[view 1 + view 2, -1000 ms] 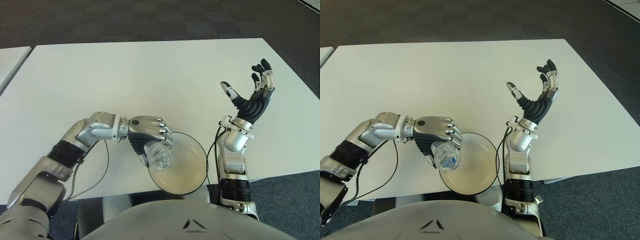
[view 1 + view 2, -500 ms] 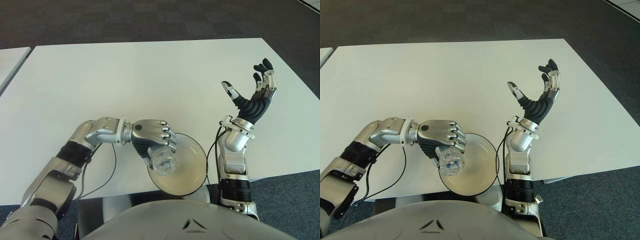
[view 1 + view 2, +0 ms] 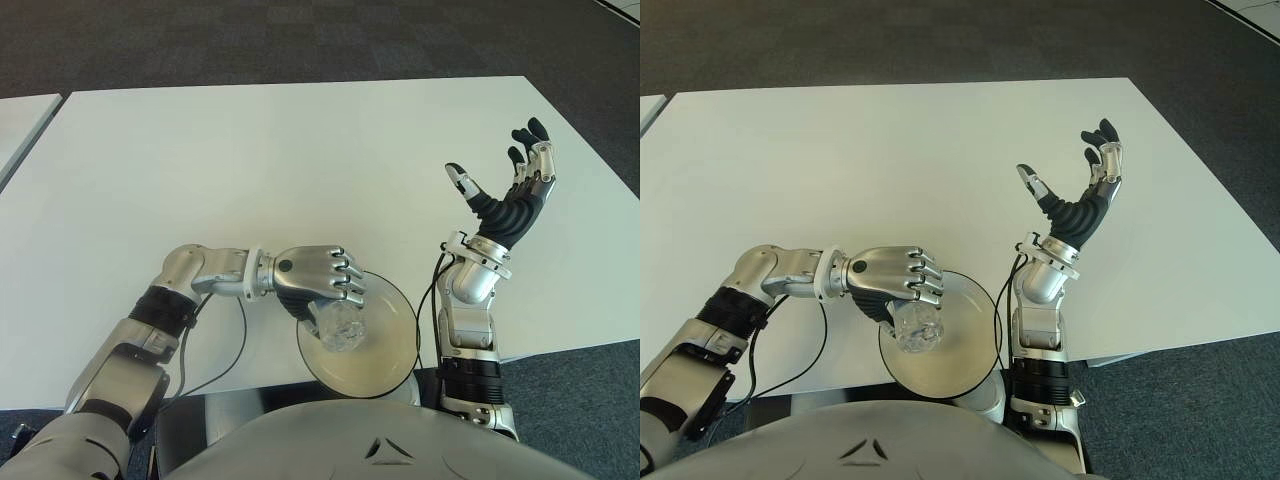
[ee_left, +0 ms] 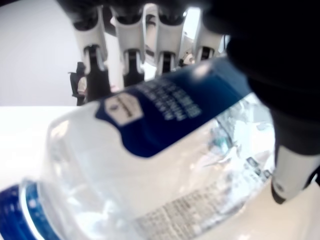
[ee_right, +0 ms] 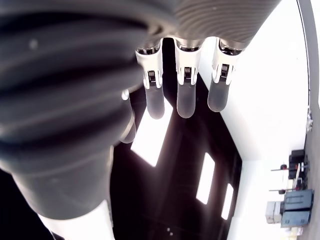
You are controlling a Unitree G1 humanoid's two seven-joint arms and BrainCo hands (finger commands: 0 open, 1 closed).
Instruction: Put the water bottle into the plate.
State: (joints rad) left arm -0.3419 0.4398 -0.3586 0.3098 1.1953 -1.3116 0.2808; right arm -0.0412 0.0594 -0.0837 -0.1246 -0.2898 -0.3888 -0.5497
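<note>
Where the near edge of the flat white table (image 3: 250,140) meets the robot's body, a round shallow plate (image 3: 390,340), smooth and cream-coloured with a thin dark rim, overhangs the edge just beyond the left hand's fingertips. Dark carpet (image 3: 300,40) with a faint tile pattern surrounds the table on the far side.

Left hand (image 3: 315,285), jointed silver metal with dark palm padding, sits over the plate's left rim, knuckles up, fingers curled tight round the water bottle (image 3: 343,325). Bottle is clear, crinkly thin plastic, round in section; it hangs below the palm over the plate's inside. Whether its lower end touches the plate surface is hard to tell from the head views. Left wrist view shows the bottle (image 4: 165,150) lying across the fingers (image 4: 132,45), blue label with small white print wrapped round it, blue cap at one end, water glinting inside.

Right hand (image 3: 510,195), black ribbed palm with silver-backed fingers, is raised upright to the right of the plate, fingers spread wide, holding nothing.
</note>
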